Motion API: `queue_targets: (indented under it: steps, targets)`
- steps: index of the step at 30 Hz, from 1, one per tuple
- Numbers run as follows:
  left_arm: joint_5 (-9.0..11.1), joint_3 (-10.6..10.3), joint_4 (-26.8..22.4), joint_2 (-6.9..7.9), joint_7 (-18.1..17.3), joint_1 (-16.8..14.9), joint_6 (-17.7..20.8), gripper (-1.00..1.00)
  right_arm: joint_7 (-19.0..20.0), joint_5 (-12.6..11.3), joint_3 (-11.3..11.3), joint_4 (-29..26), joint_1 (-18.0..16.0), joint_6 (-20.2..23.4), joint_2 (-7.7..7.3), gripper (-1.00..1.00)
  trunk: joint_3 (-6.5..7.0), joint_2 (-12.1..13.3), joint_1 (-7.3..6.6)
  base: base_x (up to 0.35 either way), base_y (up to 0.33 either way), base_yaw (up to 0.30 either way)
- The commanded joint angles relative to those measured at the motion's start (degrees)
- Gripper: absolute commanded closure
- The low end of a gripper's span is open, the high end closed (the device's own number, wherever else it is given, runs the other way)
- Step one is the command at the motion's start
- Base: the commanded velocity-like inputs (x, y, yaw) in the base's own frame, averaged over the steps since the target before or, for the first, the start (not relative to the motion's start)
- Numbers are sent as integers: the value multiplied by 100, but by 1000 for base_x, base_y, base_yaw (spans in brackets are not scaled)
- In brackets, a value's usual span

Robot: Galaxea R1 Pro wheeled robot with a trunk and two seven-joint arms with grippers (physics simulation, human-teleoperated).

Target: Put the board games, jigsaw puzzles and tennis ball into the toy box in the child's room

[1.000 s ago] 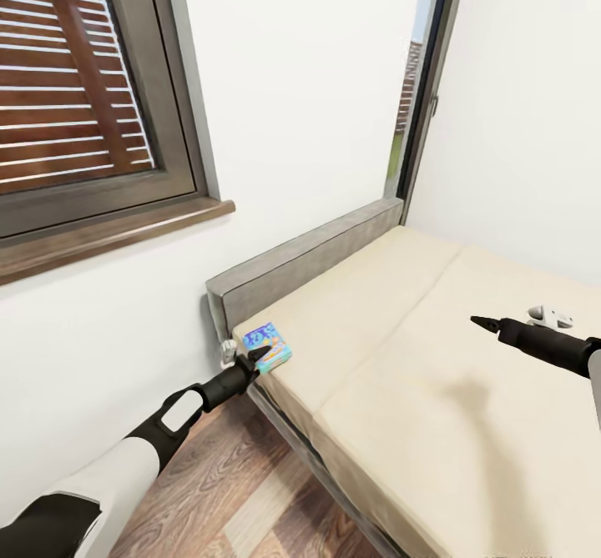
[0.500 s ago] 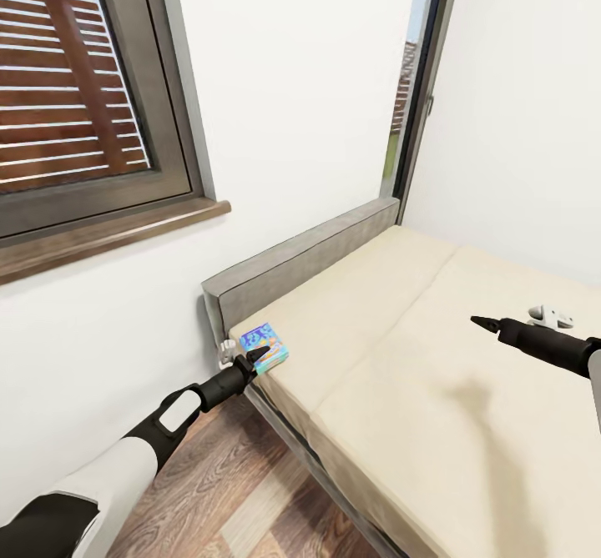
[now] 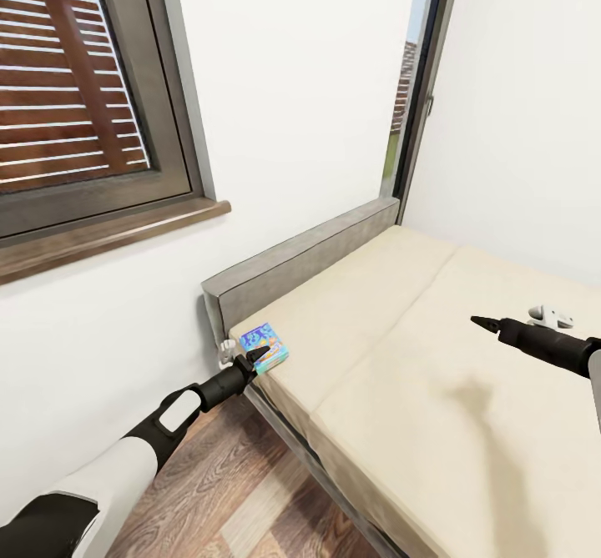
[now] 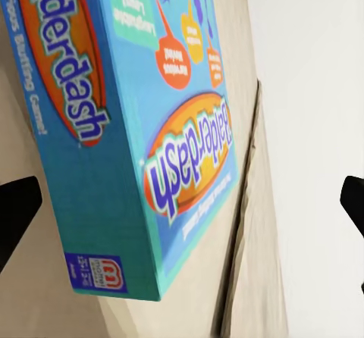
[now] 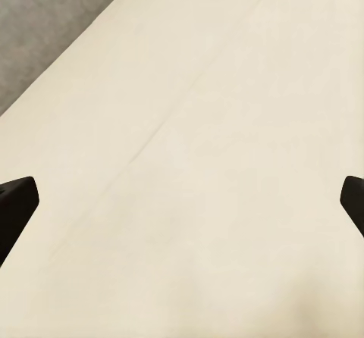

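A blue board game (image 3: 266, 347) lies flat on the bed (image 3: 401, 374), at the mattress corner beside the grey headboard (image 3: 300, 262). My left gripper (image 3: 252, 357) is at the box's near edge. In the left wrist view the blue "Balderdash" box (image 4: 144, 133) sits between the widely parted black fingertips (image 4: 15, 209), and the gripper (image 4: 184, 201) is open. My right gripper (image 3: 484, 322) hovers above the bare beige mattress (image 5: 197, 141) further right, open (image 5: 182, 201) with nothing between its fingers.
A dark-framed window (image 3: 75, 99) with a brown sill (image 3: 108, 237) is on the white wall at left. A tall narrow window (image 3: 413, 82) stands behind the headboard. Wood-plank floor (image 3: 225, 475) lies between me and the bed's side.
The whole picture shifted slightly a second ago, so the camera moved. Both arms and the blue box have kept their places since.
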Motion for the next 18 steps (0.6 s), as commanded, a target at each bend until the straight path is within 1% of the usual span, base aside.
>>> queue_targets:
  steps: [1,18]
  targets:
    - [115,-23,-4,-22,-15,-6,44,-100,42,28,-9,-2,-5,26,1,-100,-4,-2,0,0,0,-2]
    - [115,-23,-8,-28,-16,-12,45,-100,42,28,-7,-2,-5,26,3,-100,-4,-2,0,0,0,0]
